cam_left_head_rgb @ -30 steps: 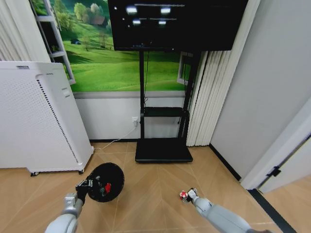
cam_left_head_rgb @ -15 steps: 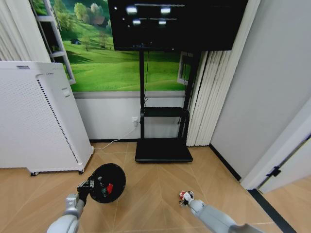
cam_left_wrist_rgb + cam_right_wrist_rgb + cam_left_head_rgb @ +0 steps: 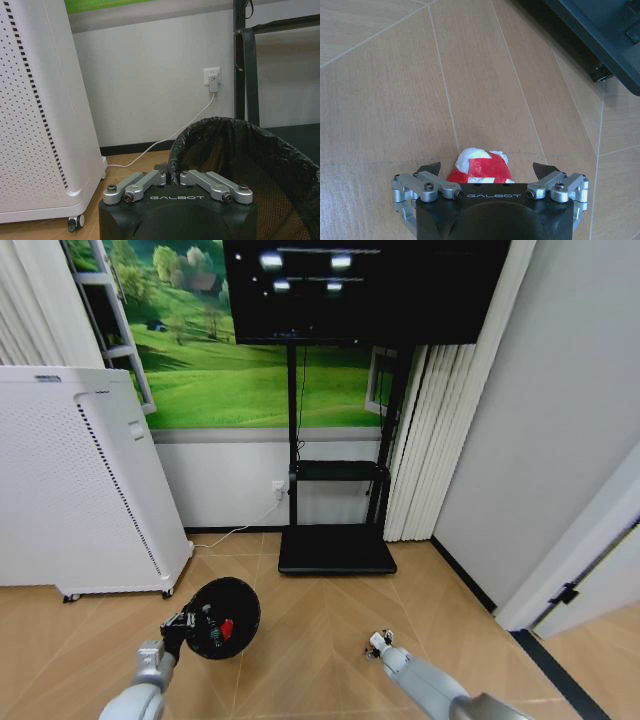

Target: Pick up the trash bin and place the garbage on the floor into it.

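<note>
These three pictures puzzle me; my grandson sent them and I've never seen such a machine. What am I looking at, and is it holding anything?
It is a wheeled robot with two arms. The wide picture comes from a camera on its head, looking down at a wooden floor. The other two come from cameras on its wrists. The left gripper is shut on the rim of the trash bin, a small black wastebasket with a liner; a red scrap lies inside. The right gripper is low at the floor, fingers open on either side of a red-and-white piece of garbage. It grips nothing yet. A white perforated cabinet stands nearby.
</note>
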Motion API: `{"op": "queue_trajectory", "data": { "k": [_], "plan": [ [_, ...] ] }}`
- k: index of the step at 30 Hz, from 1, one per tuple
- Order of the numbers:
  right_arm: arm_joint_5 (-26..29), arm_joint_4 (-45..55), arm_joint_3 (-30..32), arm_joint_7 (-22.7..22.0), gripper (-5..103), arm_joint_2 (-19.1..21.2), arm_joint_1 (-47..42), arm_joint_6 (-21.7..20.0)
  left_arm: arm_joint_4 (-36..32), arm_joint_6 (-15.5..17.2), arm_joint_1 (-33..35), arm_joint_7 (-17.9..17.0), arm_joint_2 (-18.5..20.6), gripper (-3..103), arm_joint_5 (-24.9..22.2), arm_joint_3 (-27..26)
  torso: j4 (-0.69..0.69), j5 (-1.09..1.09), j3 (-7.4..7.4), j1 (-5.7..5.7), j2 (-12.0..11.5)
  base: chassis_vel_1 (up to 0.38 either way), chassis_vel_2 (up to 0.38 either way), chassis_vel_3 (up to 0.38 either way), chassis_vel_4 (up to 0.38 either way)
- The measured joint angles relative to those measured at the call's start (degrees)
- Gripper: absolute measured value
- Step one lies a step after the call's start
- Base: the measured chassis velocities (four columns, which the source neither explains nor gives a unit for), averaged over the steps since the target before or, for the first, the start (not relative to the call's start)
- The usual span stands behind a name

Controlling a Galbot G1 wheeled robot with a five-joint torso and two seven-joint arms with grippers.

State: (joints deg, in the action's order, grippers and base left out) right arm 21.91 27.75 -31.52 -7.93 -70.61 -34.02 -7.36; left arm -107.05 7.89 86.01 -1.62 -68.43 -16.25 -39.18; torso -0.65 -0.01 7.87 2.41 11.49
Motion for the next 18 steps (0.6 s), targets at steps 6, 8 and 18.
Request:
{"op": "queue_trajectory", "data": {
  "k": [6, 8, 18],
  "plan": [
    [-2.62, -0.22, 0.33, -1.84, 100, -0.76, 0.01, -2.86, 0.00, -0.03, -0.06, -0.09, 0.04, 7, 0.00, 0.01, 0.02, 0.00, -0.01, 0.00, 0.02, 0.000, 0.000, 0.000, 0.000],
    [-3.63, -0.13, 0.38, -2.16, 100, -0.80, 0.00, -3.90, -0.01, -0.03, -0.06, -0.11, 0.06, 7, -0.01, -0.01, 0.02, 0.00, -0.01, 0.00, 0.02, 0.000, 0.000, 0.000, 0.000],
    [-5.58, 0.08, 0.81, -2.34, 86, -0.51, -0.07, -5.73, 0.16, -0.10, -0.09, -0.17, -0.04, 7, -0.02, -0.11, 0.01, 0.00, 0.00, 0.00, 0.02, 0.000, 0.000, 0.000, 0.000]
  ]
}}
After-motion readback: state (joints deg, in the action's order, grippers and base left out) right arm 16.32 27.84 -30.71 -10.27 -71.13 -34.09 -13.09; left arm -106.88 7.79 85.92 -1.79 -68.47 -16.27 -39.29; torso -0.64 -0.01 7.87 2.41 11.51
